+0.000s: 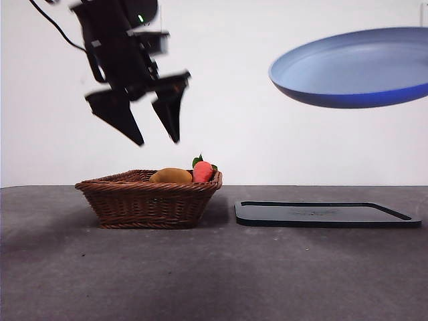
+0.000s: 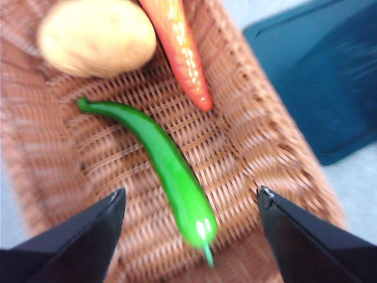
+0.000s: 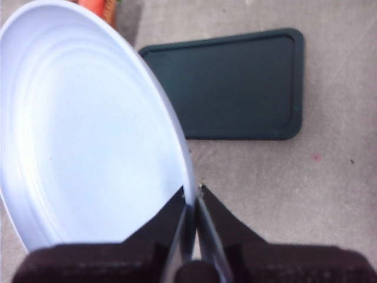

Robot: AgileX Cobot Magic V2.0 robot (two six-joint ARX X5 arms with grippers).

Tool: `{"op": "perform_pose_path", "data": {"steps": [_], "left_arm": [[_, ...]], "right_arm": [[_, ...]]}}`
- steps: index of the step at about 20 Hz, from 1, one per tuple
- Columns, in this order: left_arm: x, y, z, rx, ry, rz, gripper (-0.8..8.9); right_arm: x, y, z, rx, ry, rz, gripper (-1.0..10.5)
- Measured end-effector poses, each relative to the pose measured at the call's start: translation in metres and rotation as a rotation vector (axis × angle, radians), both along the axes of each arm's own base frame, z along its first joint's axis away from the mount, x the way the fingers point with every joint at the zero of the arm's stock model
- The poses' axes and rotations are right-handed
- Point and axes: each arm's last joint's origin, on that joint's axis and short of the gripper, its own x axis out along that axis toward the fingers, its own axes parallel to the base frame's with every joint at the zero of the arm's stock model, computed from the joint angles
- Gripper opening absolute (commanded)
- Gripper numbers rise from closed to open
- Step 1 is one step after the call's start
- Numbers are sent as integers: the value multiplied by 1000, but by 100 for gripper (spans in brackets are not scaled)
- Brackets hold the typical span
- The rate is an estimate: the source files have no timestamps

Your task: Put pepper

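Note:
The green pepper (image 2: 171, 168) lies in the wicker basket (image 2: 253, 147), between my left gripper's (image 2: 191, 203) open jaws in the left wrist view. In the front view the left gripper (image 1: 150, 124) hangs open above the basket (image 1: 148, 199); the pepper is hidden behind the basket wall there. My right gripper (image 3: 192, 200) is shut on the rim of the blue plate (image 3: 88, 130), holding it tilted in the air at upper right of the front view (image 1: 354, 67).
A yellow-orange oval fruit (image 2: 97, 36) and a red-orange fruit (image 2: 179, 47) share the basket; both show above its rim in the front view (image 1: 171, 175) (image 1: 202, 171). A dark flat tray (image 1: 324, 214) lies right of the basket, below the plate.

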Motion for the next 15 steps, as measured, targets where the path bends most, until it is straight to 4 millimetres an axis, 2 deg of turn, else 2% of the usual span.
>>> {"op": "perform_pose_path", "data": {"steps": [3,8,15], "left_arm": [[16,-7,-27,32,50,19,389],[25,-12,-64,64,138,42,389],[26,-15,-69,80,136,50,387]], "right_arm": [[-1,0,1,2,-3,-2,5],[-2,0,0,2,4,-2,5],[-2,0,0,2,4,-2,5]]}}
